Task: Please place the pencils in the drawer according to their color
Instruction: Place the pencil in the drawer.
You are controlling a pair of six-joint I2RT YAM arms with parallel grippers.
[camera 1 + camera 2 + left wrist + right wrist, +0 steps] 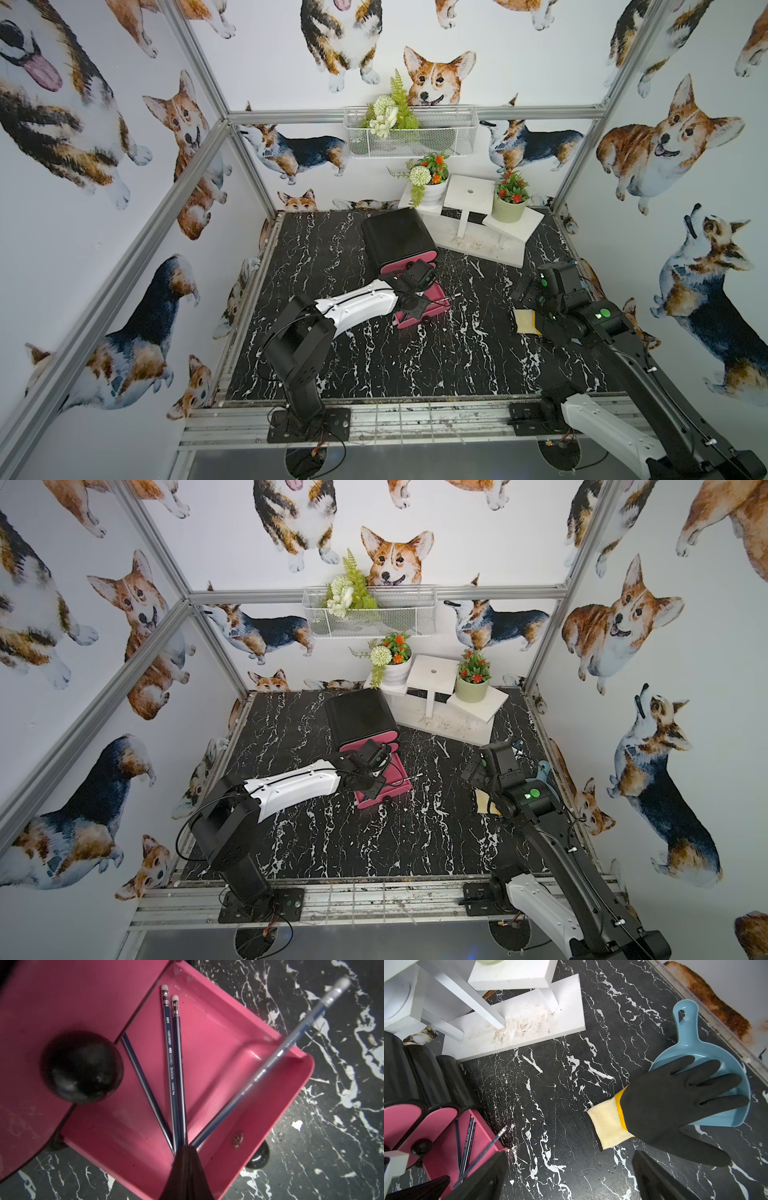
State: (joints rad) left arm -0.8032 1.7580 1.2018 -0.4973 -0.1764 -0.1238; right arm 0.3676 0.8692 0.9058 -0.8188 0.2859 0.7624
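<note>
my left tool (186, 1159) is pinched shut on a blue pencil (270, 1068) near its tip, slanting over the pink drawer (295, 1093) holding three other pencils (170, 1053). i'd judge it light, stiff and slick, better gripped mid-shaft. right tool (570, 1159) gapes empty.

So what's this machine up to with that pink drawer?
The left fingers are shut on a dark blue pencil, tilted over the open pink drawer with its eraser end past the rim. Three more blue pencils lie inside. The right fingers hang open, empty, above the table near a black glove and blue dustpan.
</note>
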